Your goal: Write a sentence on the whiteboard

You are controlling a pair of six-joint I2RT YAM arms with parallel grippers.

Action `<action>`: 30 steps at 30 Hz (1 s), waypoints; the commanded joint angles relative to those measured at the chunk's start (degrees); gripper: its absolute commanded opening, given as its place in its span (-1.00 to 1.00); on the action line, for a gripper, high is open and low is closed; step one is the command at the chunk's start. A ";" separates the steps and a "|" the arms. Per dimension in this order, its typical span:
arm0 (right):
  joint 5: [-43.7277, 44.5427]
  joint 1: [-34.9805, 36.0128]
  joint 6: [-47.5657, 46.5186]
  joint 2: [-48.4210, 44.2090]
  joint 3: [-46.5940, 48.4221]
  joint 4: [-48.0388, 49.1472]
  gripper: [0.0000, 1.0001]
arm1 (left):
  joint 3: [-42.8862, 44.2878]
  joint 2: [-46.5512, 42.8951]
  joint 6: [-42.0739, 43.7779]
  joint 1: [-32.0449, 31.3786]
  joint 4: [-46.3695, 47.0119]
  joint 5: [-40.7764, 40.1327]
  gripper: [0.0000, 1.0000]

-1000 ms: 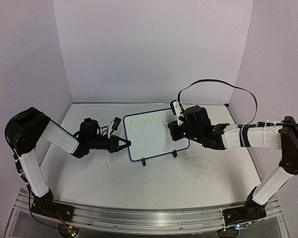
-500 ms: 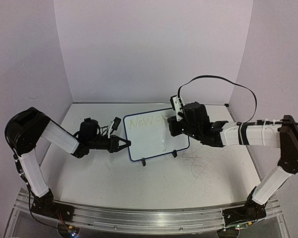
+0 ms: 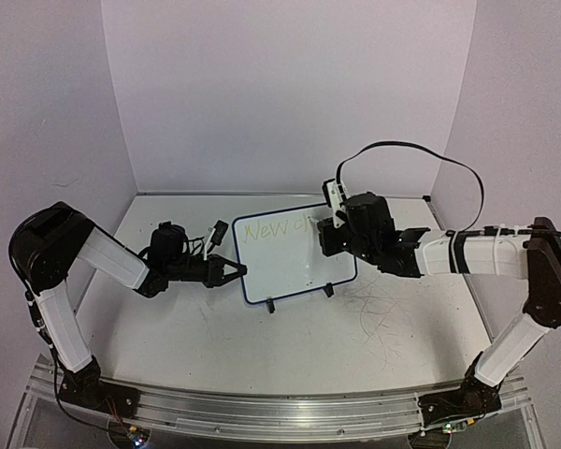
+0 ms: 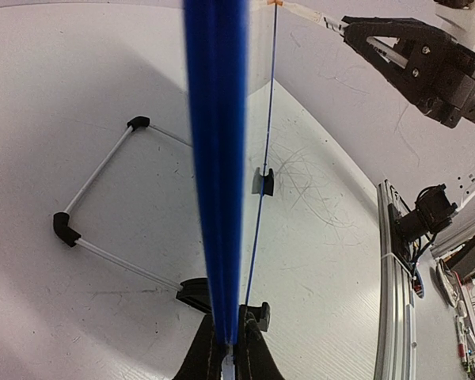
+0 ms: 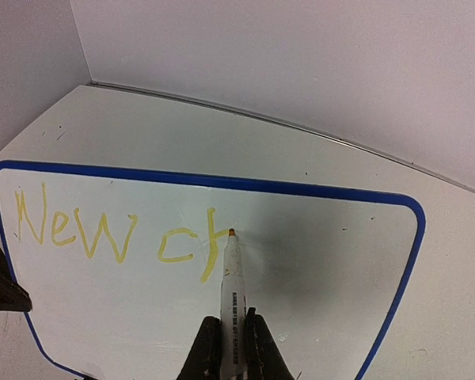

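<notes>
The whiteboard [image 3: 294,262], white with a dark blue frame, stands tilted on two black feet at mid table. Pale yellow lettering [image 5: 111,233] reads "New c" plus a part-made "h"; it also shows in the top view [image 3: 271,227]. My left gripper [image 3: 236,273] is shut on the board's left edge, seen as a blue strip [image 4: 215,158] between its jaws. My right gripper [image 5: 230,336] is shut on a white marker [image 5: 232,277], whose orange tip touches the board at the "h". The right gripper [image 3: 325,224] is over the board's upper right part.
Thin grey scribble marks [image 3: 379,313] lie on the tabletop right of the board. The board's wire stand [image 4: 103,206] shows behind it. Walls enclose the table at the back and both sides. A metal rail [image 3: 262,412] runs along the near edge.
My right gripper moved the marker a little up and right on the board, adding the stroke of the "h". The left gripper and board have not moved.
</notes>
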 commanded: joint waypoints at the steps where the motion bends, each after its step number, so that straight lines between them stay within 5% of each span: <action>1: 0.95 -0.24 1.14 -2.00 -1.17 -1.35 -1.00 | 1.70 -0.65 2.24 -0.04 -2.29 -2.98 -1.00; 30: -1.03 -0.22 1.37 -3.47 -0.42 -2.47 -1.00 | 1.65 -0.68 2.15 -0.12 -2.56 -3.39 -1.00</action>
